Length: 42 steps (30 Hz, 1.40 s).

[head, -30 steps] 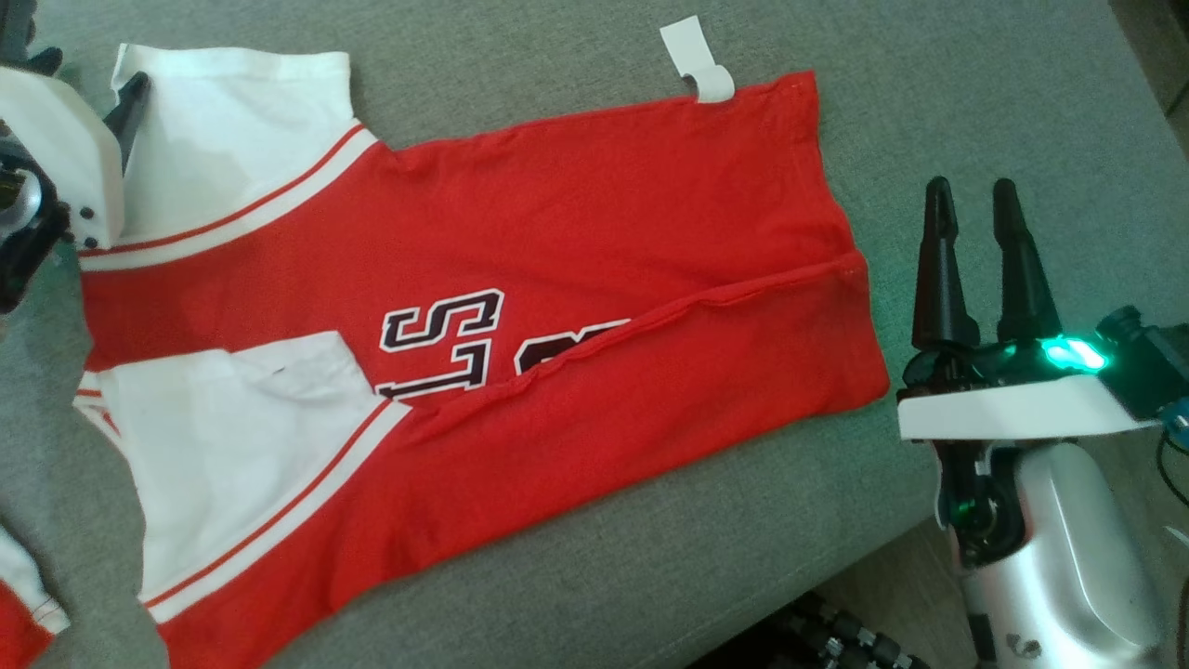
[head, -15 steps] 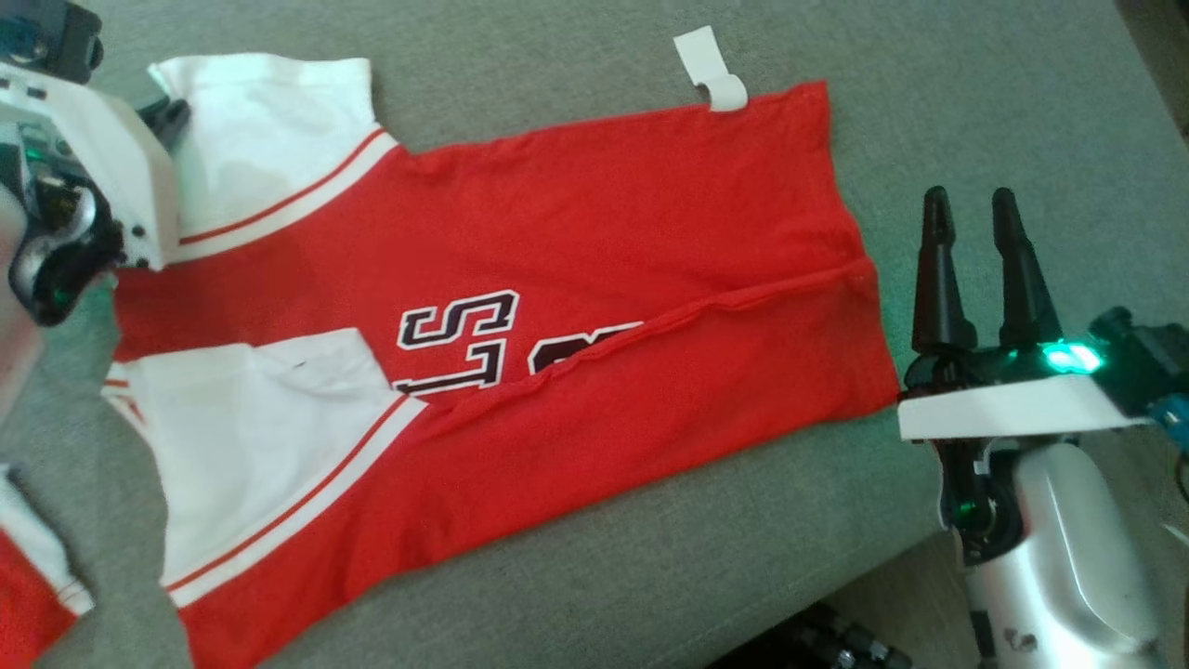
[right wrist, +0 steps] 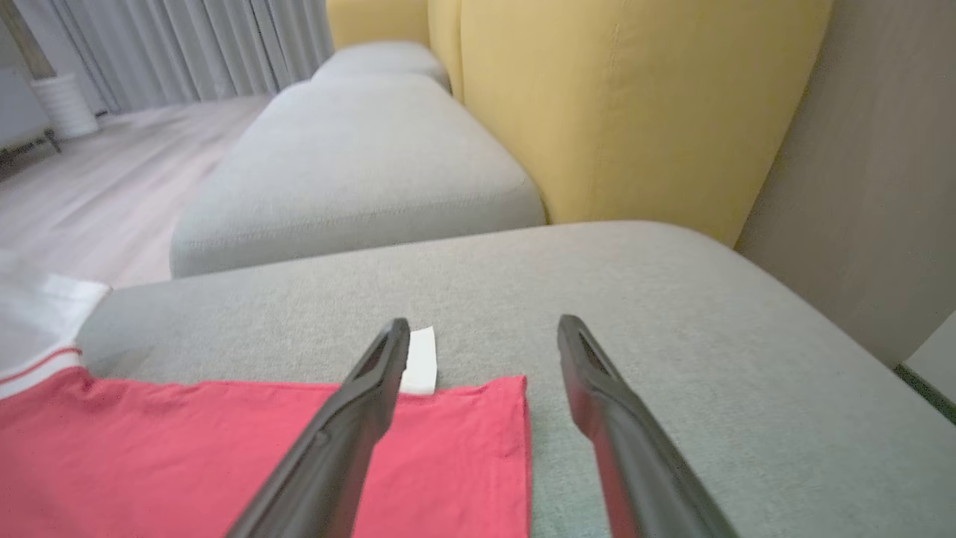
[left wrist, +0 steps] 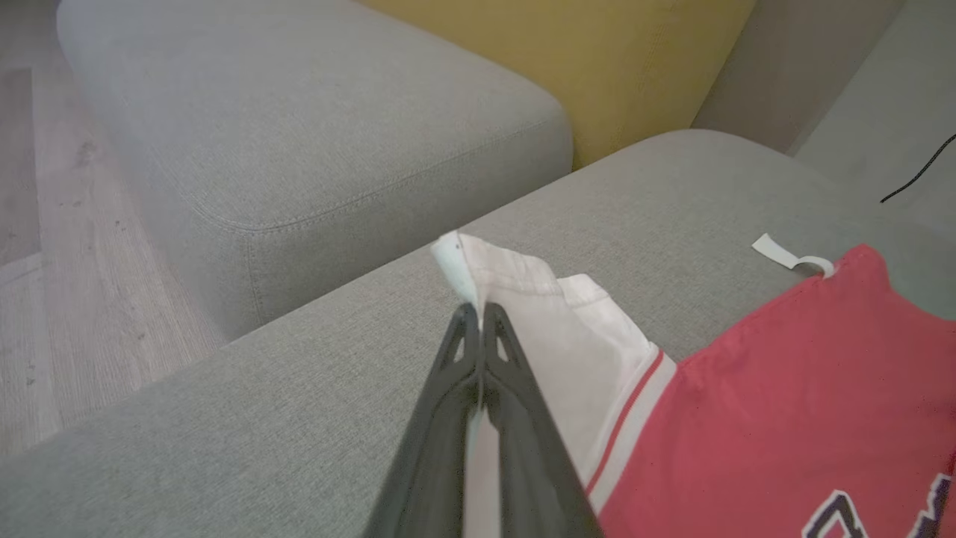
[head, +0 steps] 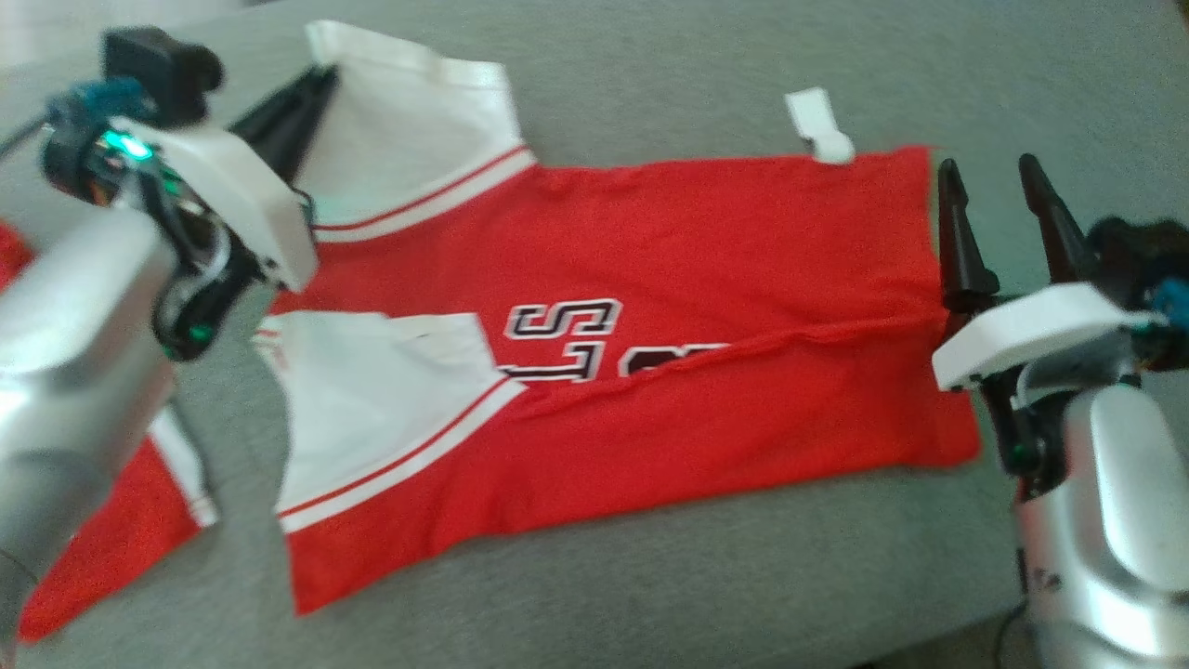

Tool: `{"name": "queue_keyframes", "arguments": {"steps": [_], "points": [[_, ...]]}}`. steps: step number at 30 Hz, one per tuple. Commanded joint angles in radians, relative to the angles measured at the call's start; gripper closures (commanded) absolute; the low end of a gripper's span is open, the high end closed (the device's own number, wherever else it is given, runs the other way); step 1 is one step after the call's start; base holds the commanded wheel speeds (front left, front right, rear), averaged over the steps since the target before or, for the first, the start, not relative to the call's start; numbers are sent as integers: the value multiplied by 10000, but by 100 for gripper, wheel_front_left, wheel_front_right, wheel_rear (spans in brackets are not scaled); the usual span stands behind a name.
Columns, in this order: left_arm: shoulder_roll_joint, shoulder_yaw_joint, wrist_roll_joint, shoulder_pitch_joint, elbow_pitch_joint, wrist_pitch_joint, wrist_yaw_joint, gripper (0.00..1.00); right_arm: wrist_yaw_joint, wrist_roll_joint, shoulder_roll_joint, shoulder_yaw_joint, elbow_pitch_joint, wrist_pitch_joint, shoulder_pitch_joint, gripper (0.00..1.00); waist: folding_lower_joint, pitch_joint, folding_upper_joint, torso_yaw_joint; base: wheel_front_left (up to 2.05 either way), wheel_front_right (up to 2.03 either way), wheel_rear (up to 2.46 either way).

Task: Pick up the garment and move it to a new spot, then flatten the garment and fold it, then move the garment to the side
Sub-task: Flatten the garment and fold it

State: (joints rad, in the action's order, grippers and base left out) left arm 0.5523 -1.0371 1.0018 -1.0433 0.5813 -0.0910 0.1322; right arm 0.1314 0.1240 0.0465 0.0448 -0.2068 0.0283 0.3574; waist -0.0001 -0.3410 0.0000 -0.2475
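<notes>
The garment (head: 706, 242) is a red shirt with white sleeves and black lettering, spread on the grey sofa seat (head: 650, 576). My left gripper (head: 320, 79) sits at the far left corner, shut on the edge of the upper white sleeve (head: 409, 130). In the left wrist view the left gripper (left wrist: 474, 308) pinches the sleeve (left wrist: 553, 336), whose corner curls up past the tips. My right gripper (head: 988, 167) stands open over the hem at the right end. The right gripper (right wrist: 484, 325) has nothing between its fingers, above the red cloth (right wrist: 224, 448).
A white tag (head: 817, 125) sticks out at the far hem corner. More red and white cloth (head: 111, 539) lies at the lower left under my left forearm. A yellow backrest (right wrist: 635, 97) and a second grey cushion (left wrist: 299, 112) stand beyond, with wood floor (left wrist: 45, 299) to the left.
The head camera has shifted, so the whole picture slid right. My left gripper went from open to shut on the white sleeve's edge. The right gripper stays open by the hem.
</notes>
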Motion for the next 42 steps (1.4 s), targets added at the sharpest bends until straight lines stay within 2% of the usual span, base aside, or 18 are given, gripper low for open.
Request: {"name": "queue_keyframes", "arguments": {"steps": [1,3,6,9,10,12,19,28,29,30,31,36,42], "points": [[280,317,-28,-133,-391,353,-16,100,-7,-48,281,-154,292,674,464,0,1,416,0,741,0,0,0],[223,286,-28,-49,-545,508,-16,100,-7,-89,444,-92,233,1020,571,0,1,465,0,928,0,0,0],[159,173,-127,228,-1081,874,-25,100,-7,-183,834,136,-279,2123,926,0,1,552,0,1386,0,0,0],[132,35,-228,536,-1729,1053,-107,100,-7,-381,1091,690,-1174,3123,1334,0,1,570,0,1804,0,0,0],[166,-54,-294,741,-2206,1126,-199,100,-7,-647,1191,977,-1874,3719,1607,0,1,543,0,2003,0,0,0],[216,-119,-359,891,-2672,1159,-324,100,-7,-923,1277,1226,-2449,4013,1900,0,1,471,0,2163,0,0,0],[346,-252,-501,1119,-3804,1102,-681,100,-7,-1795,1334,1921,-3894,4006,2670,0,1,302,0,2493,0,0,0],[550,-265,-422,1268,-4183,983,-888,100,-7,-2550,1140,2343,-5254,3697,3098,0,1,264,0,2495,0,0,0],[571,-262,-418,1273,-4174,980,-900,100,-7,-2563,1115,2322,-5429,3668,3137,5,1,263,0,2482,0,0,0],[588,-258,-407,1283,-4160,976,-913,100,-7,-2560,1097,2317,-5579,3613,3185,82,1,271,0,2470,0,0,0],[600,-255,-392,1298,-4141,972,-926,100,-7,-2559,1090,2313,-5713,3540,3231,100,1,291,0,2461,0,0,0],[693,-124,-275,1351,-3917,1034,-1080,100,-7,-2211,1223,1876,-6090,2728,3583,100,1,442,0,2384,0,0,0],[684,380,336,1295,-3625,1153,-1173,100,-7,-982,1590,627,-6127,1847,4134,100,1,591,0,2190,0,0,0]]}}
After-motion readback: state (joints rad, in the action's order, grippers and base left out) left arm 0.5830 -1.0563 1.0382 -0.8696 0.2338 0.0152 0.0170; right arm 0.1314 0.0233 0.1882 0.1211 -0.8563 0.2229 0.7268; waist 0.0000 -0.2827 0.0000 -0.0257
